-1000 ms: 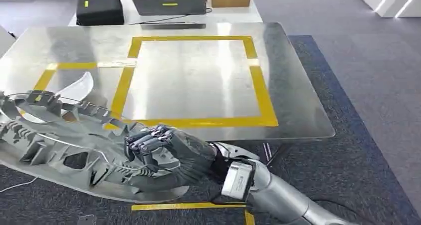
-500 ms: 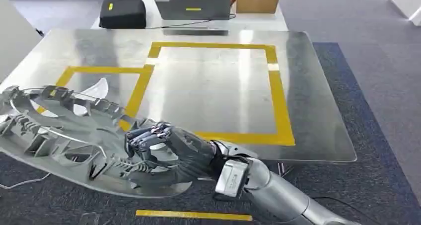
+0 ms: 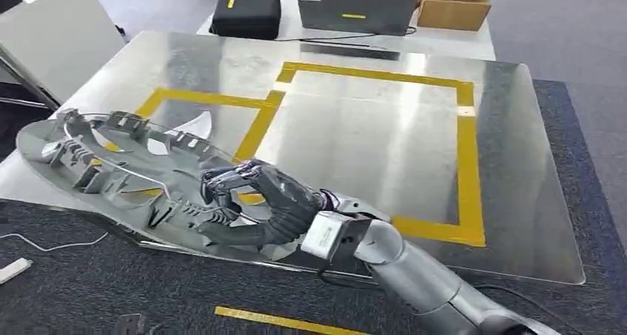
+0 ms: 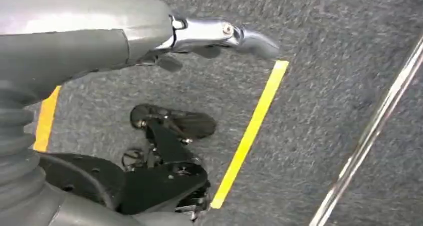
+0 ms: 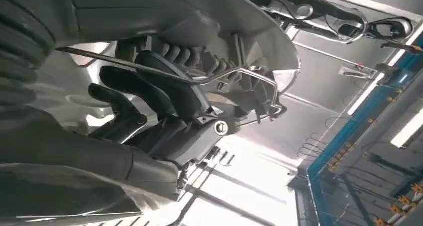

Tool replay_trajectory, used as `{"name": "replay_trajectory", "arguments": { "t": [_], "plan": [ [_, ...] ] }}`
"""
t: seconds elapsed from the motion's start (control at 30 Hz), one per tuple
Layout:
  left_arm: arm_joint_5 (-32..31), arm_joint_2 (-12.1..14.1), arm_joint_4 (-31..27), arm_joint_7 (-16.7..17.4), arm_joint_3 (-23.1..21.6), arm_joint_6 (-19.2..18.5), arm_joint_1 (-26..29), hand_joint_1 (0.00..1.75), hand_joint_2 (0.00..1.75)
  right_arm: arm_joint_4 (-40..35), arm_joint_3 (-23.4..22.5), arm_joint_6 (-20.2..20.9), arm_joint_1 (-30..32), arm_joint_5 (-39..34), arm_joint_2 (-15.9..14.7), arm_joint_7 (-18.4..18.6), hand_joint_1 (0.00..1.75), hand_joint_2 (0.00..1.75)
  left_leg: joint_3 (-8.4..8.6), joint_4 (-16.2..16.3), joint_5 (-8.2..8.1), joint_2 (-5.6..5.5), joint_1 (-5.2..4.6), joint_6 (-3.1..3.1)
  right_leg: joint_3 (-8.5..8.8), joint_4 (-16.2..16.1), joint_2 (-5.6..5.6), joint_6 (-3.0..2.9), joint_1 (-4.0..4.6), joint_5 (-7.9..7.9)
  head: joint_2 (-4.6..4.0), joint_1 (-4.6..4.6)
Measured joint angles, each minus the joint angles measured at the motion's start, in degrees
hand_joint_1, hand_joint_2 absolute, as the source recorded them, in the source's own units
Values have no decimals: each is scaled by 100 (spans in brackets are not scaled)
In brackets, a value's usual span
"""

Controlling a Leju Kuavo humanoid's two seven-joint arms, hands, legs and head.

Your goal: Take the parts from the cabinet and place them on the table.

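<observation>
One right hand [image 3: 255,202] has its dark fingers [image 3: 222,191] curled tight around the grey ribbed plastic part [image 3: 126,176], which hangs over the near left edge of the steel table [image 3: 355,139] with its yellow tape squares [image 3: 466,165]. Whether the left hand [image 4: 219,34], low over grey carpet [image 4: 324,61], has its fingers spread or closed I cannot tell.

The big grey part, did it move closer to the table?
Yes. The big grey part, gripped by the right hand, now overlaps the table by its yellow tape.
</observation>
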Motion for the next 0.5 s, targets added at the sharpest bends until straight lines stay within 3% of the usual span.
{"name": "replay_trajectory", "arguments": {
  "t": [0.07,0.1,0.13,0.17,0.2,0.23,0.27,0.3,0.33,0.4,0.43,0.5],
  "plan": [
    [-35,-4,2,-2,0,-11,15,0,175,101,-7,-44,-75,51,18,75,175,175,5,-32,18,-71,5,-61,14,-24,-50,-34,-4,13,0,17],
    [-42,35,2,-4,0,-15,11,0,175,173,-28,-105,-101,90,48,140,175,175,-6,-18,-21,-66,-9,-89,77,-113,-131,-79,-80,44,0,28],
    [-50,-5,4,-11,0,-24,10,0,175,237,-48,-138,-117,105,57,171,175,175,-40,97,-103,147,-49,-135,114,-141,-175,-88,-75,48,0,-14],
    [-61,13,4,-11,0,-35,-5,0,175,331,-74,-186,-177,116,68,195,175,175,-197,444,-296,292,-27,-173,130,-146,-239,-126,-77,39,0,-66],
    [-83,11,4,-11,0,-44,-19,0,175,471,-98,-243,-266,153,70,217,175,175,-405,881,-482,368,-4,-198,134,-141,-285,-130,-74,37,0,-61],
    [-103,11,4,-11,0,-55,-29,0,175,644,-137,-338,-361,246,70,275,175,175,-617,1319,-632,412,14,-221,142,-139,-344,-136,-70,27,0,-61],
    [-116,11,4,-13,0,-63,-32,0,175,821,-188,-461,-437,362,70,323,175,175,-749,1577,-673,431,25,-242,147,-138,-405,-137,-71,22,0,-61],
    [-140,9,4,-17,0,-72,-30,0,175,977,-236,-575,-488,498,70,371,175,175,-733,1540,-579,442,44,-257,159,-138,-456,-126,-73,11,0,-64],
    [-157,13,4,-20,0,-81,-26,0,175,1103,-260,-667,-535,619,70,418,175,175,-606,1275,-388,458,63,-265,171,-137,-506,-116,-74,2,0,-61],
    [-175,28,4,-30,0,-98,-31,0,175,1380,-308,-822,-648,848,70,492,175,175,-123,313,93,598,82,-270,205,-118,-593,-70,-79,-35,0,-61],
    [-183,20,7,-35,0,-103,-37,0,175,1521,-341,-863,-715,896,70,496,175,175,10,55,45,782,48,-273,197,-105,-620,-31,-48,-59,0,-63],
    [-210,11,7,-44,0,-107,-55,0,175,1697,-411,-905,-823,920,70,483,175,175,-22,-2,25,745,12,-161,159,-73,-679,25,3,-73,0,-57]
  ]
}}
